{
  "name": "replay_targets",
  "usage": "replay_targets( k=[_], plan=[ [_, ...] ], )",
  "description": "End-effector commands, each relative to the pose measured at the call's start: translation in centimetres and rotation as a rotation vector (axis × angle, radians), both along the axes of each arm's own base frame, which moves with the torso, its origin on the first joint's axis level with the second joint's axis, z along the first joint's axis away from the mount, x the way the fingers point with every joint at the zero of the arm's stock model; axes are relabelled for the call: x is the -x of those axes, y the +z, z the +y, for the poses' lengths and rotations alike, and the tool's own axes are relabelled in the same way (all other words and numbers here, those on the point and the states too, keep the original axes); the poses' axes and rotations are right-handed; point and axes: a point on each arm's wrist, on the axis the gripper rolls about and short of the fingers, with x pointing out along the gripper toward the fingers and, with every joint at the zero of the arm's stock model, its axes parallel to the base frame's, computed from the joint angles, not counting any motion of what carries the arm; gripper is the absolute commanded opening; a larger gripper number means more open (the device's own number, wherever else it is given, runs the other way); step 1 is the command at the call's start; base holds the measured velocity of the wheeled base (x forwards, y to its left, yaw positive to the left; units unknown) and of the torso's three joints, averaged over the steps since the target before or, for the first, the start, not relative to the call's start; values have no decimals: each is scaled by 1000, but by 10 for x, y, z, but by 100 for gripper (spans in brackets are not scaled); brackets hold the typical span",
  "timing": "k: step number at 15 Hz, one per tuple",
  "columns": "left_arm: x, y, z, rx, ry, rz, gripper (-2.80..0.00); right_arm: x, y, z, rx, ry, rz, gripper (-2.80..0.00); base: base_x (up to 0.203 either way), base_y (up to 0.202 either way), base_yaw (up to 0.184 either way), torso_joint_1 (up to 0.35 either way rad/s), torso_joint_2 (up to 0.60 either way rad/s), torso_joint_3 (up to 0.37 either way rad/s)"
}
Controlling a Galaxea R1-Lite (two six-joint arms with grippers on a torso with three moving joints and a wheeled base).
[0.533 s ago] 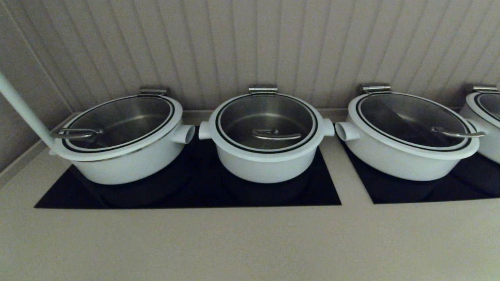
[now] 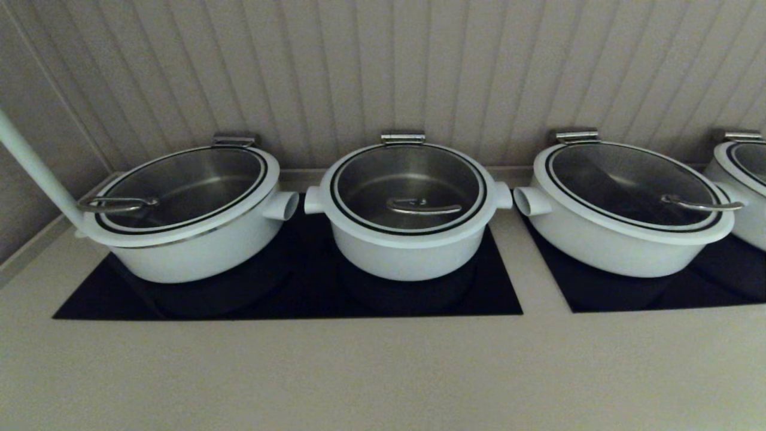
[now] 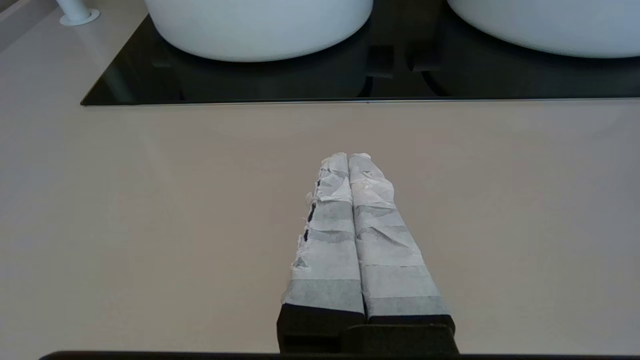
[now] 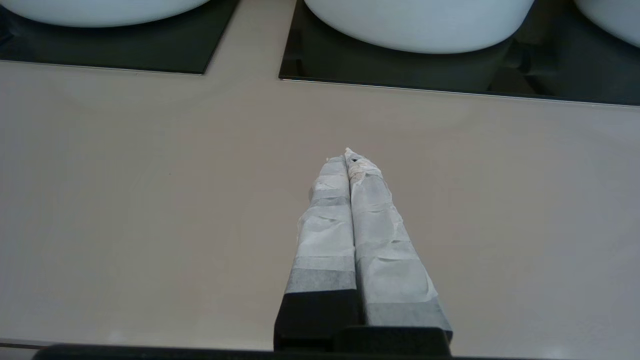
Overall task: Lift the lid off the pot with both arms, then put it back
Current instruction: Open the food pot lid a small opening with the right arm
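The pot (image 2: 407, 260) is the middle white one on the black cooktop, with a stub handle on each side and a steel hinge clip at its far rim. The lid (image 2: 408, 179) sits shut on it, its curved steel bar handle (image 2: 423, 207) broadside to me. Neither arm shows in the head view. My left gripper (image 3: 348, 156) is shut and empty, low over the beige counter in front of the cooktop; the pot's lower wall (image 3: 550, 25) shows beyond it. My right gripper (image 4: 347, 155) is shut and empty over the counter, with the pot's base (image 4: 100, 10) far off to one side.
A like lidded pot (image 2: 191, 251) stands to the left and another (image 2: 622, 245) to the right on a second black panel (image 2: 628, 296); a further one (image 2: 742, 197) is at the right edge. A white pole (image 2: 36, 170) rises at the far left. A panelled wall stands behind.
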Motion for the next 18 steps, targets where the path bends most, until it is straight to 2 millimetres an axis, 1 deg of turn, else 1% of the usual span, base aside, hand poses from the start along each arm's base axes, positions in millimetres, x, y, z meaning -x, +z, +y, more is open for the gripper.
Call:
replay_targets(
  k=[1, 3, 5, 8, 10, 12, 15, 16, 18],
  plan=[
    [0, 0, 0, 1, 1, 1, -280, 0, 0, 0, -2, -2, -2, -280, 0, 0, 0, 0, 0, 0],
    [0, 0, 0, 1, 1, 1, -280, 1, 6, 0, 12, -1, -45, -280, 0, 0, 0, 0, 0, 0],
    [0, 0, 0, -1, 1, 0, -280, 4, 18, 0, 18, 0, -78, -280, 0, 0, 0, 0, 0, 0],
    [0, 0, 0, -2, 1, 1, -280, 15, 52, 0, 19, 8, -115, -280, 0, 0, 0, 0, 0, 0],
    [0, 0, 0, -2, 1, 0, -280, 11, 78, 1, 20, 57, -89, -280, 0, 0, 0, 0, 0, 0],
    [0, 0, 0, -2, 1, 1, -280, -1, 103, 2, 30, 131, -56, -280, 0, 0, 0, 0, 0, 0],
    [0, 0, 0, -4, 1, 1, -280, -33, 142, 6, 47, 308, -18, -280, 0, 0, 0, 0, 0, 0],
    [0, 0, 0, -4, 1, 1, -280, -44, 152, 8, 48, 389, -8, -280, 0, 0, 0, 0, 0, 0],
    [0, 0, 0, -2, 1, 0, -280, -61, 161, 13, 65, 581, 16, -280, 0, 0, 0, 0, 0, 0]
  ],
)
